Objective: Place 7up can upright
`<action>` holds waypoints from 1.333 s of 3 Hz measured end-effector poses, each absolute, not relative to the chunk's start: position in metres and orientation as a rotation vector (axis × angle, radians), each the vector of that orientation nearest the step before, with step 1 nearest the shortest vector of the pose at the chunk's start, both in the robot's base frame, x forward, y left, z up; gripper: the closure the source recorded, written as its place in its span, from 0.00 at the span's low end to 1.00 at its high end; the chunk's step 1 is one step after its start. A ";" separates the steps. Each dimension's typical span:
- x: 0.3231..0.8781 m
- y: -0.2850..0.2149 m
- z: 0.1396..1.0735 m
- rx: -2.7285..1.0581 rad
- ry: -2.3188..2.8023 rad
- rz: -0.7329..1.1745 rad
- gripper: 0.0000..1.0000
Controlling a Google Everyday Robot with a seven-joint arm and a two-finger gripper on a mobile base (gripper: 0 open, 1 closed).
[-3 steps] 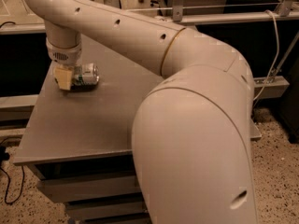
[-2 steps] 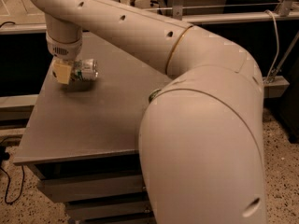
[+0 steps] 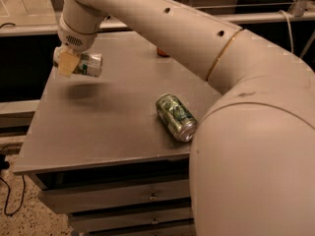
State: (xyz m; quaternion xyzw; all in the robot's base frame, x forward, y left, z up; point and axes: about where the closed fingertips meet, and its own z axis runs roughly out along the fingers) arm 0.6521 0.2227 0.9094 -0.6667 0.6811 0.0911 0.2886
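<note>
Camera view: the only one we have. It looks down over the big pale arm (image 3: 197,38) onto a grey table (image 3: 113,127).
Can's place: the 7up can (image 3: 91,64) is at the far left of the table. It lies sideways in the grip, and the soft shadow (image 3: 78,90) below tells us it hangs clear of the top.
Risk, tipping: we judge the can could land on its side again or topple and roll. That would come from letting go before it is turned fully on end and resting flat on its base.
Risk, slipping: the hold covers only one end of a smooth round body, so turning the wrist could let the can twist or slide out.
Risk, edge: the can hangs near the left rim, so a dropped can could roll off the table.
Risk, neighbour: a green can (image 3: 176,117) lies on its side near the front right, well apart. We see little chance of a bump there.
Claw, spread: the gripper claw (image 3: 70,63) is pressed in narrow, only as wide as the can.
Claw, contact: it pinches the 7up can near its left end, with one yellowish pad (image 3: 66,65) flat against the side. It touches nothing else.
</note>
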 end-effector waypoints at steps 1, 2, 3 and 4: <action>0.649 0.209 0.929 -1.699 1.711 0.388 1.00; 0.645 0.191 0.940 -1.617 1.613 0.524 1.00; 0.645 0.167 0.953 -1.525 1.507 0.641 1.00; 0.649 0.140 0.956 -1.444 1.432 0.730 1.00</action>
